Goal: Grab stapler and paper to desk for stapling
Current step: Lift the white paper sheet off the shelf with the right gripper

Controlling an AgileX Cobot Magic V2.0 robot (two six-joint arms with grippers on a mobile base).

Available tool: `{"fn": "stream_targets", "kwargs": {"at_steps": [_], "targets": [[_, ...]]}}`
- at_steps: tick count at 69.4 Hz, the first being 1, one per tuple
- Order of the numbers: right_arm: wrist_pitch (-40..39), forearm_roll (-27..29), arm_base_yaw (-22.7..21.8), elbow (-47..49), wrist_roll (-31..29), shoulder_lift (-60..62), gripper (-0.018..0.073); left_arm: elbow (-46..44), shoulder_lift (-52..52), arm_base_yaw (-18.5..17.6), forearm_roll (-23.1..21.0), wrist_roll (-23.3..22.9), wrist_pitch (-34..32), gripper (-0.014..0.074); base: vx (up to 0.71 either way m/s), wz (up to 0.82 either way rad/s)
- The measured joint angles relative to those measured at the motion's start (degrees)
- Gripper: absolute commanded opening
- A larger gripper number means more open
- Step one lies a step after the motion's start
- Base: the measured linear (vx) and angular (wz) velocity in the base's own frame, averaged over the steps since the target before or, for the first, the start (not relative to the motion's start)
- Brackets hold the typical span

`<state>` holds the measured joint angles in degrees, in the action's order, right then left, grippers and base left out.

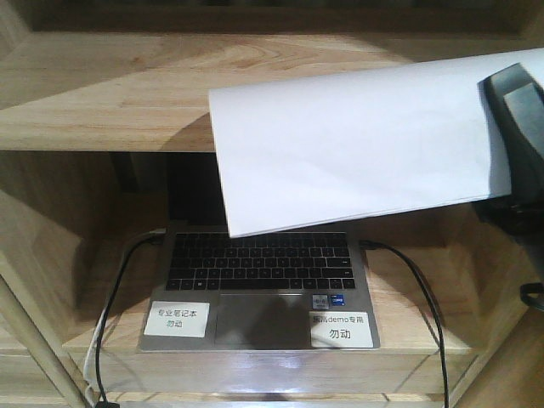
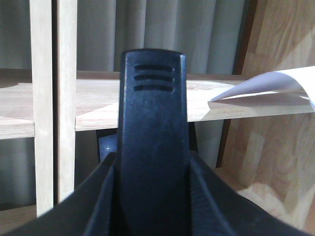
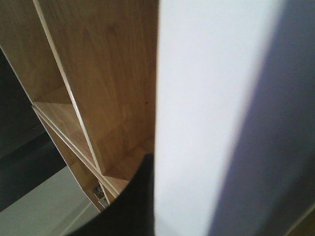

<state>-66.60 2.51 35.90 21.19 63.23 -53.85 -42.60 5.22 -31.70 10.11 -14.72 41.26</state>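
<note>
Stapler grip: the left gripper (image 2: 152, 189) was clamped on what looked like the stapler (image 2: 153, 118), one ribbed finger against each flank. The smooth body could have slid out if the arm swung sharply.
Paper grip: the right gripper (image 1: 507, 104) was pinched shut on the right edge of the paper (image 1: 357, 144) and held it in the air. With only that edge held, the sheet could have pivoted, creased or slipped free.
Collision: the paper's lower left corner hung over the laptop (image 1: 259, 285) keys, near the shelving unit (image 1: 102, 93). A careless pull back might have snagged a board or a cable (image 1: 422, 293).
Stapler make: hard black plastic with a dull sheen, rounded top and three moulded slots. No orange patch showed from this side.
Paper make: thin, blank, matt white rectangle, bowing slightly along its free edge.
Laptop: grey metal deck, black keys and two white labels (image 1: 177, 319) with printed text.
Shelving: pale jointed wood with visible grain and flat boards.
Desk: not in any view, so the carry was judged not yet finished.
</note>
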Motion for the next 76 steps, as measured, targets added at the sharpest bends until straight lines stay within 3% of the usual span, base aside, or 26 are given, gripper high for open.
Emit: {"fn": "stream_targets", "kwargs": {"at_steps": [18, 35, 60, 76], "targets": [[0.1, -6.8, -12.6, 0.0, 7.2, 3.5, -0.001, 0.0, 0.0, 0.0, 0.0, 0.0, 0.0, -0.0006, 0.0, 0.0], [0.0, -17.5, -23.5, 0.0, 15.2, 14.1, -0.0008, 0.0, 0.0, 0.0, 0.0, 0.0, 0.0, -0.0006, 0.0, 0.0], [7.5, -22.5, -33.9, 0.0, 24.2, 30.4, -0.0008, 0.0, 0.0, 0.0, 0.0, 0.0, 0.0, -0.0006, 0.0, 0.0], [9.9, -26.9, -34.9, 0.0, 25.4, 34.6, -0.0008, 0.0, 0.0, 0.0, 0.0, 0.0, 0.0, -0.0006, 0.0, 0.0]]}}
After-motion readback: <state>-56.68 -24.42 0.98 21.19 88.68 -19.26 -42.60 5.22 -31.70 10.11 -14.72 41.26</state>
